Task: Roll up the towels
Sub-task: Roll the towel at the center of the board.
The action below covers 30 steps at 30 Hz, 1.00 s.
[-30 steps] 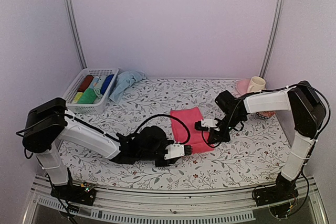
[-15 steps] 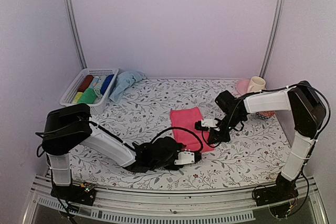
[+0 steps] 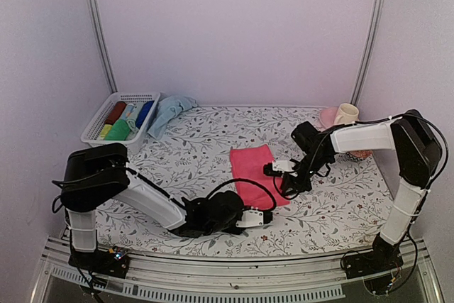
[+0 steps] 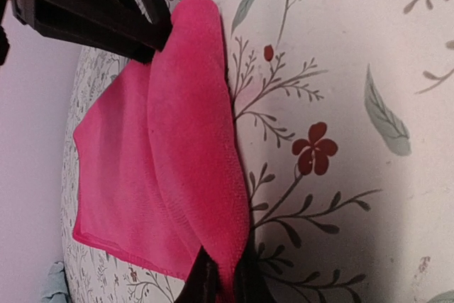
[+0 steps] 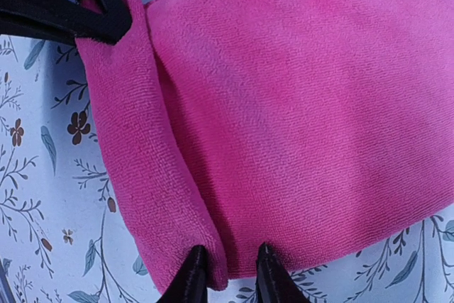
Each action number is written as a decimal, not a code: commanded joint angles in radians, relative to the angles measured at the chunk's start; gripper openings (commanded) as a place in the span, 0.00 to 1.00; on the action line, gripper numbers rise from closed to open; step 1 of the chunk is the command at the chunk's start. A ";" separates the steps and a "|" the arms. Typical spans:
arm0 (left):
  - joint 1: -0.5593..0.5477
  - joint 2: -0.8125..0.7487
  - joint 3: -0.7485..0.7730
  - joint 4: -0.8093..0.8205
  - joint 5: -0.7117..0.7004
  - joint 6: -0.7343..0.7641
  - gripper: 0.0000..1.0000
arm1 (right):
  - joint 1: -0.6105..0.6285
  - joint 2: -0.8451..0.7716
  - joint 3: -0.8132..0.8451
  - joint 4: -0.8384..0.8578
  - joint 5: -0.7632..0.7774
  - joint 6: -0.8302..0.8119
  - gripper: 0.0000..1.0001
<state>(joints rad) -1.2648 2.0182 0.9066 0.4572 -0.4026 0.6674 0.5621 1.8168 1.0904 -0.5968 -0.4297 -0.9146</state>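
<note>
Step in hand, as I judge it: the first turn of the roll on the pink towel. The towel lies flat on the worktop, a little right of centre and nearer the near edge than the far one. Its long axis runs far to near, slanting slightly toward the near right corner. A fold lies across one short end, seemingly the near one; the overhead view does not settle this. The left fingers are clenched on one end of the fold. The right fingers stand either side of the other end but do not nip it yet. The next move calls for both ends to be turned over together onto the flat part and kept level, or the roll will cone. The pale blue towel lies crumpled at the far left corner beside the basket, not yet rolled.
</note>
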 commanded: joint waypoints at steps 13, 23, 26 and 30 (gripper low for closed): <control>0.101 -0.106 0.012 -0.147 0.254 -0.232 0.05 | 0.011 -0.440 -0.375 0.334 0.001 -0.249 0.60; 0.179 -0.129 0.028 -0.192 0.454 -0.317 0.07 | 0.130 -0.491 -0.529 0.596 0.068 -0.286 0.63; 0.186 -0.120 0.036 -0.204 0.478 -0.326 0.08 | 0.162 -0.458 -0.543 0.661 0.118 -0.263 0.64; 0.194 -0.109 0.043 -0.213 0.499 -0.335 0.09 | 0.190 -0.412 -0.541 0.692 0.156 -0.235 0.63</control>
<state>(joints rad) -1.0859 1.9160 0.9268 0.2699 0.0357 0.3626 0.7277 1.3640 0.5648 0.0071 -0.3374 -1.1862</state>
